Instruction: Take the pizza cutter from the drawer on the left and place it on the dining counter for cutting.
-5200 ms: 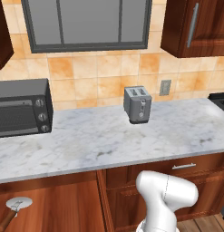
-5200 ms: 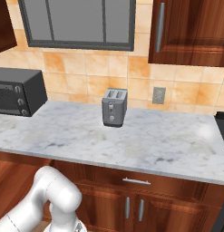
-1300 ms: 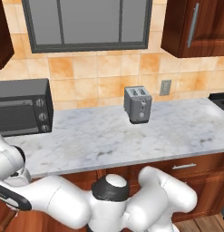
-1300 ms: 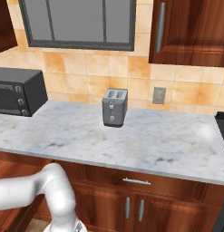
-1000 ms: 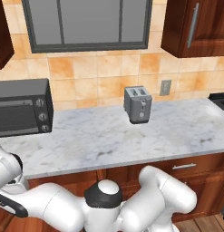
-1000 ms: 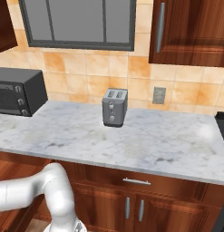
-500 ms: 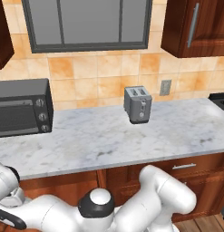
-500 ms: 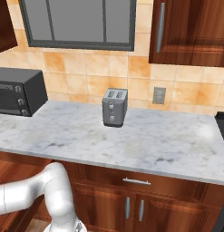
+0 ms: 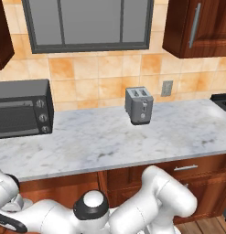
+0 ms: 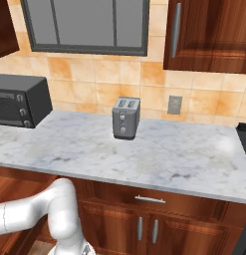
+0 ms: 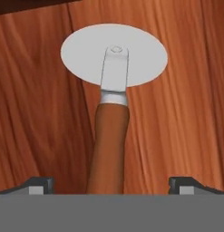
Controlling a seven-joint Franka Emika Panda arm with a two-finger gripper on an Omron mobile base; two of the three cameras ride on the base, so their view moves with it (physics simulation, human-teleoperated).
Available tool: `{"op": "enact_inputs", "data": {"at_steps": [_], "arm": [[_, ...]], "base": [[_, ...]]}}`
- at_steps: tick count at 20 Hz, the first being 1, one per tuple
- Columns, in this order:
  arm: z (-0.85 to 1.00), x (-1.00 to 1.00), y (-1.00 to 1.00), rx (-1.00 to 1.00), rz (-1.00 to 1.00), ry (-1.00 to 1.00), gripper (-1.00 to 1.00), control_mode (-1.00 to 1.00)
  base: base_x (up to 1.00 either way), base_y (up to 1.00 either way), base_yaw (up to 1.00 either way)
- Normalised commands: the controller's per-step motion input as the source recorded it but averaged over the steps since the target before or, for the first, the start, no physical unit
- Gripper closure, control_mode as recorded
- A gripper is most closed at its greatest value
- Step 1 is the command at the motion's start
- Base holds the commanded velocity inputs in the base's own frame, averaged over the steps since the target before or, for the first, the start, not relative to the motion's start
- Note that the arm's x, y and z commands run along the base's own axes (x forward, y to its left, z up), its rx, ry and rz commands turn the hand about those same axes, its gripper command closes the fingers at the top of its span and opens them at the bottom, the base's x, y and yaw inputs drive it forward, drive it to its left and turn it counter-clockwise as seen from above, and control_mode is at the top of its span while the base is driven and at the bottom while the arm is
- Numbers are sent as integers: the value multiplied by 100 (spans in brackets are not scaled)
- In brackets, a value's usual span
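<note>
One pizza cutter [image 11: 111,113] lying flat on the wood floor of the one drawer [image 11: 186,113], handle running between the wide-spread tips of the one gripper [image 11: 111,183], nothing held; risk: jaws closing off-centre may roll the round handle aside.

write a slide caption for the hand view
Open pincer straddles the wooden handle of the pizza cutter lying on the drawer's wood floor.
</note>
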Motion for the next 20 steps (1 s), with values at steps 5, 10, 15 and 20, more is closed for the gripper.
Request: {"op": "enact_inputs", "data": {"at_steps": [5, 10, 15, 20], "arm": [[-38, 2, 31, 0, 0, 0, -100, -100], [-7, 0, 2, 0, 0, 0, -100, -100], [-34, -8, 0, 0, 0, 0, -100, -100], [-37, -16, 0, 0, -1, -2, -100, -100]], "base": [[0, 0, 0], [0, 0, 0], [0, 0, 0], [0, 0, 0]]}}
